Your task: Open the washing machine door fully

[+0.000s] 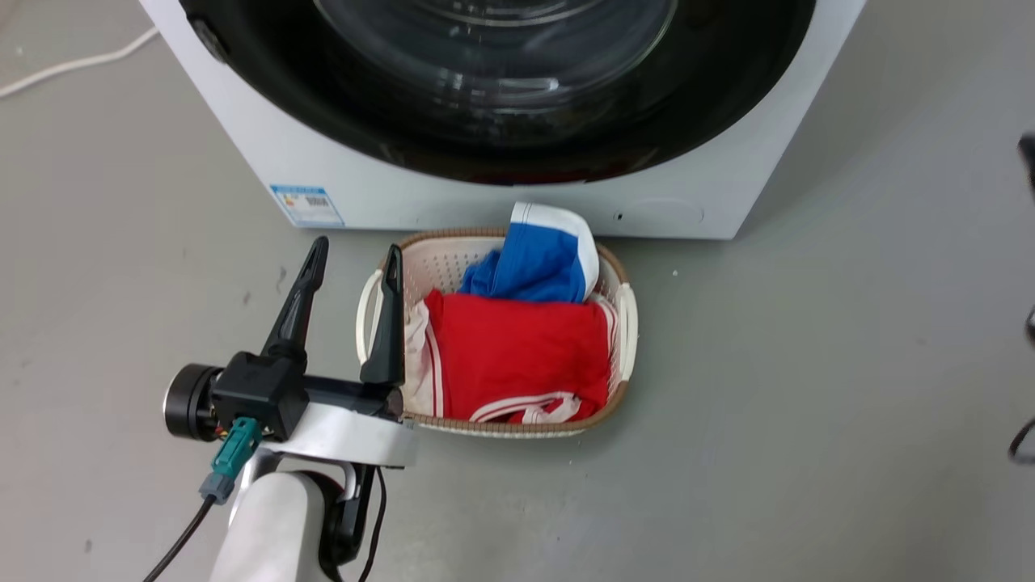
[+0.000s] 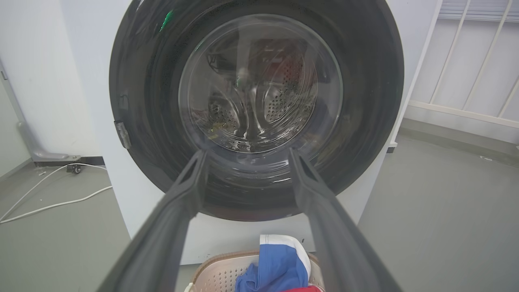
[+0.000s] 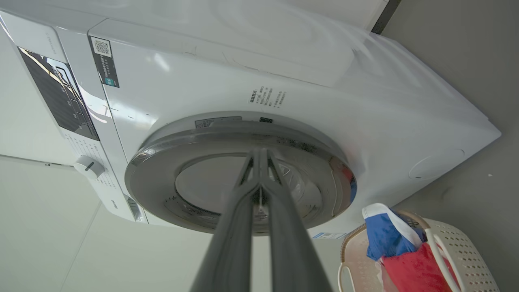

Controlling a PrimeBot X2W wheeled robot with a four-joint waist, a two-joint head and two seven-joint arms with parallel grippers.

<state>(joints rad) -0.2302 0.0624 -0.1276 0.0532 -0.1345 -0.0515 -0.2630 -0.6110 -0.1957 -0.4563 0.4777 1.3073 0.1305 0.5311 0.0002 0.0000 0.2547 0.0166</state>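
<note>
The white washing machine point(image 1: 711, 182) stands at the top of the head view. The washing machine door point(image 1: 501, 137), a glossy black disc with a clear glass bowl, lies flat against its front. In the left wrist view the door point(image 2: 365, 101) faces me, with a small grey catch point(image 2: 123, 134) on its left rim. My left gripper point(image 1: 354, 255) is open above the floor, short of the machine, beside the basket; its fingers frame the glass point(image 2: 248, 156). My right gripper point(image 3: 260, 153) is shut on nothing, pointing at the door point(image 3: 162, 162) and apart from it.
A cream laundry basket point(image 1: 627, 319) with red and blue clothes sits on the floor right before the machine. A white cable point(image 2: 52, 205) trails on the floor to the machine's left. A white railing point(image 2: 462, 109) stands to its right. The control panel and knob point(image 3: 88, 166) are on the machine's front.
</note>
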